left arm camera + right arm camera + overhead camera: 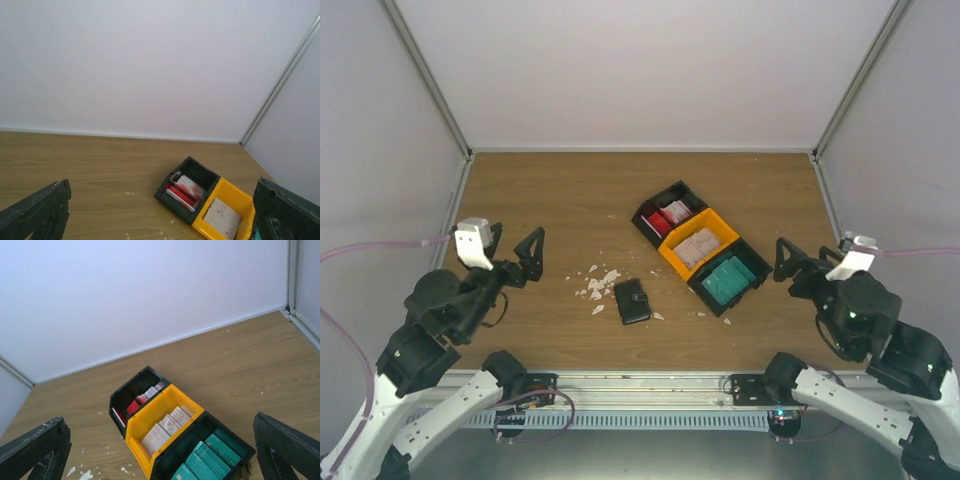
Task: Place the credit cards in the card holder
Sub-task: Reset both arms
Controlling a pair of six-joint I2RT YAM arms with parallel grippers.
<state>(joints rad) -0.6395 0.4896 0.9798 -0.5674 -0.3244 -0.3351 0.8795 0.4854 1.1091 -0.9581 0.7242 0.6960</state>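
Both grippers wide and empty; cards in trays, holder on the table.

We see the left gripper (517, 240) and right gripper (798, 258) hovering at either side, fingers spread wide, holding nothing. The credit cards (698, 246) stand packed in three trays (670, 255) right of centre: red-marked, pale and teal. The card holder (632, 300) lies on the table (540, 200) near the trays and looks closed, with white scraps (598, 283) beside it. We judge the cards light, stiff, thin and slick, so pinch one across its faces at the exposed top edge. The holder is probably light and slides easily, so pin it with one gripper.
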